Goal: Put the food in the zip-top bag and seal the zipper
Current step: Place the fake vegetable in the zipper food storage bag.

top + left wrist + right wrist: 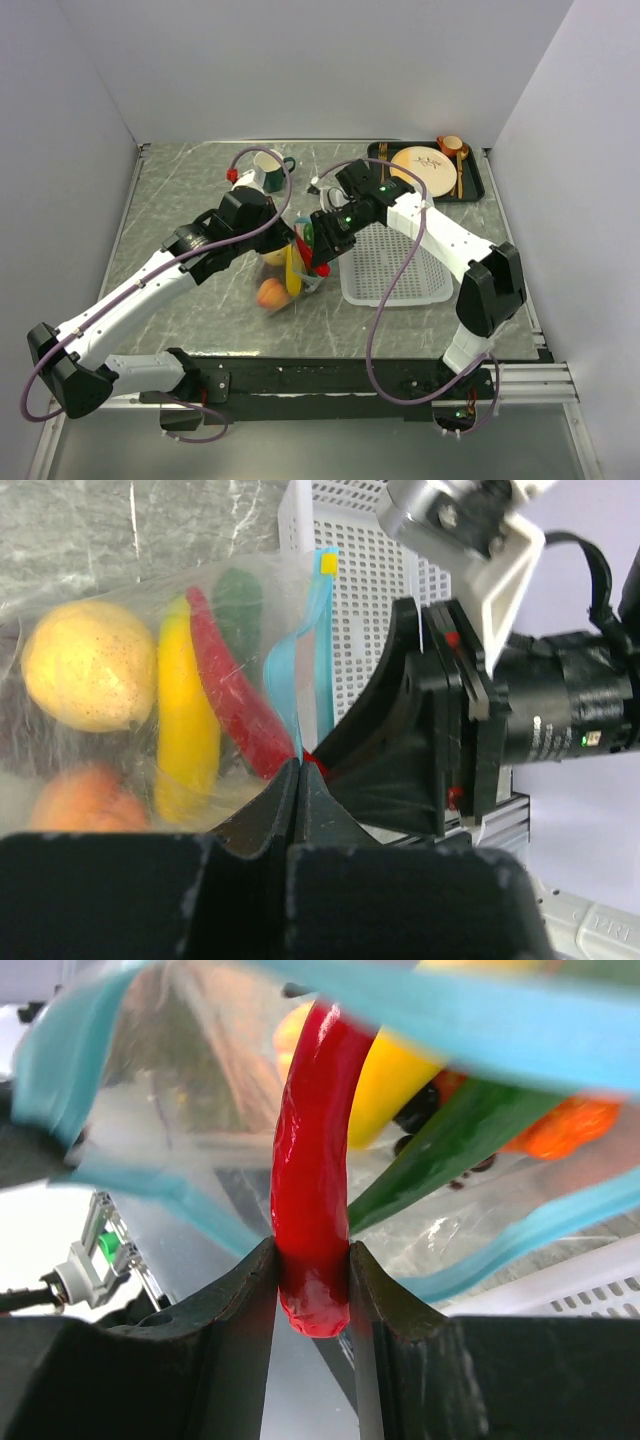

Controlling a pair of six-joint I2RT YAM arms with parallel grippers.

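**While the red chili is half in, a blocked zipper is risked**

As the red chili is clamped at its tip by the right tool, the rest is seen reaching into the zip-top bag, between the teal zipper strips. The left tool is pressed together on the bag's mouth edge, just beside that tip. If the chili is dropped short, the zipper could be blocked; if pushed hard, the bag could be pulled free.
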